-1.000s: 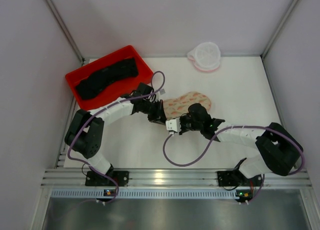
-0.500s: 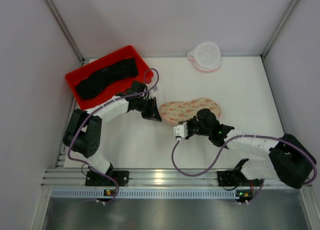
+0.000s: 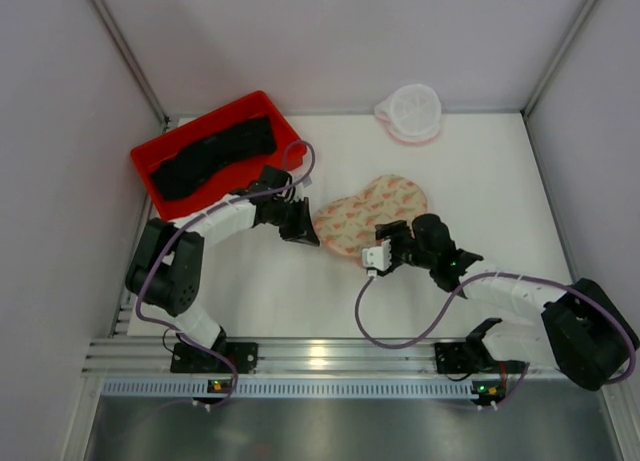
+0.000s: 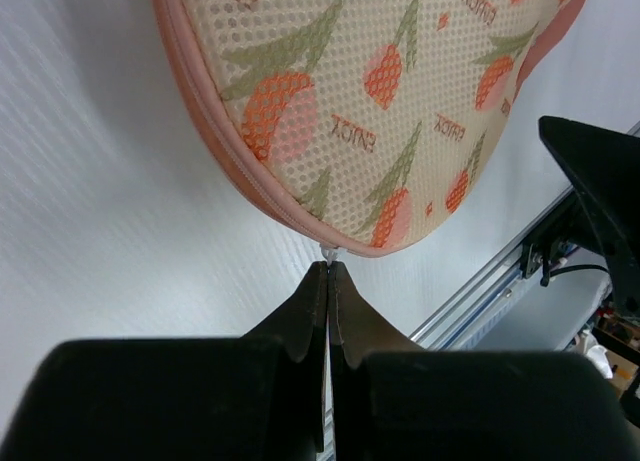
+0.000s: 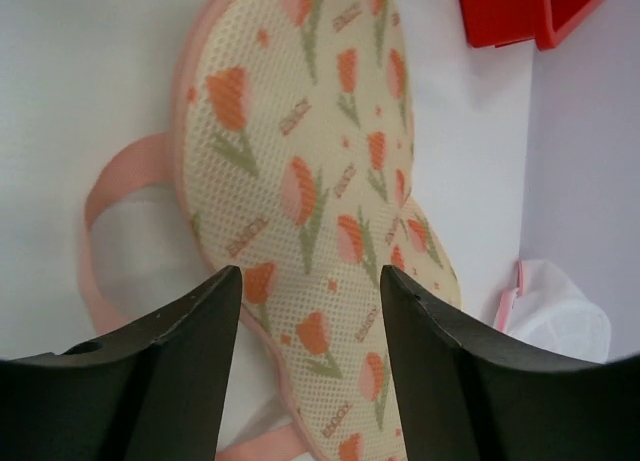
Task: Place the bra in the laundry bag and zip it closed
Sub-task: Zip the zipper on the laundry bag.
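Observation:
The bra (image 3: 210,156) is black fabric lying in the red bin (image 3: 140,161) at the back left. A round white mesh thing with pink edging sits at the back wall, far from both arms; its edge shows in the right wrist view (image 5: 555,316). Between the arms lies the laundry bag, peach patterned mesh with a pink zip edge. My left gripper (image 3: 310,236) is shut on its small white zip pull (image 4: 327,251). My right gripper (image 3: 385,246) is open above that bag's near end (image 5: 310,161), holding nothing.
A pink strap loop (image 5: 110,201) trails from the peach bag onto the white table (image 3: 480,181). The red bin's corner (image 5: 520,6) shows at the far side. Grey walls close in the back and sides. A metal rail (image 3: 340,356) runs along the near edge.
My right gripper has opened and moved to the right. The peach bag has swung round, its far lobe now nearer the back. My left gripper stays shut at its left end.

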